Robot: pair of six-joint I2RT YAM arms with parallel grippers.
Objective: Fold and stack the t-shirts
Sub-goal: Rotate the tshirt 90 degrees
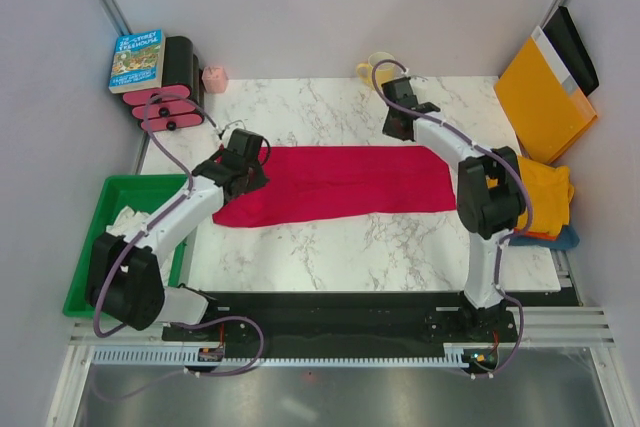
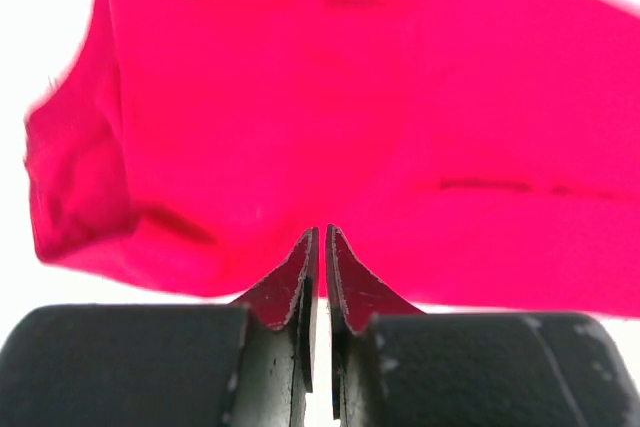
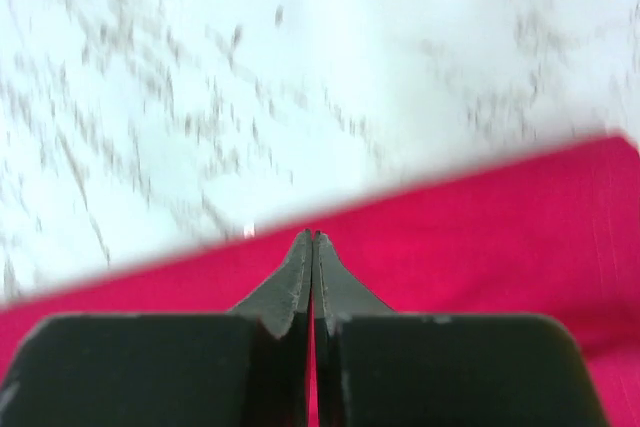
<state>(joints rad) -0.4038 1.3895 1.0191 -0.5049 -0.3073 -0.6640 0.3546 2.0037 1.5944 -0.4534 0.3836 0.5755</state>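
A crimson red t-shirt (image 1: 340,182) lies folded into a long band across the marble table (image 1: 330,252). My left gripper (image 1: 243,169) is at its left end. In the left wrist view its jaws (image 2: 322,232) are shut above the red cloth (image 2: 380,117), which lies flat on the table below them. My right gripper (image 1: 400,133) is at the band's far edge near the right end. Its jaws (image 3: 312,235) are shut, with the tips over the edge of the red cloth (image 3: 480,247) and nothing seen gripped. More t-shirts, mustard-yellow (image 1: 548,187), orange-red and blue (image 1: 562,239), are piled at the right edge.
A green bin (image 1: 90,247) holding white cloth (image 1: 128,219) stands at the left. An orange envelope (image 1: 545,97) leans at the back right. At the back left are a book (image 1: 137,59) and a black set of drawers with pink fronts. A small pink object (image 1: 214,78) and a yellowish cup (image 1: 376,67) stand along the back.
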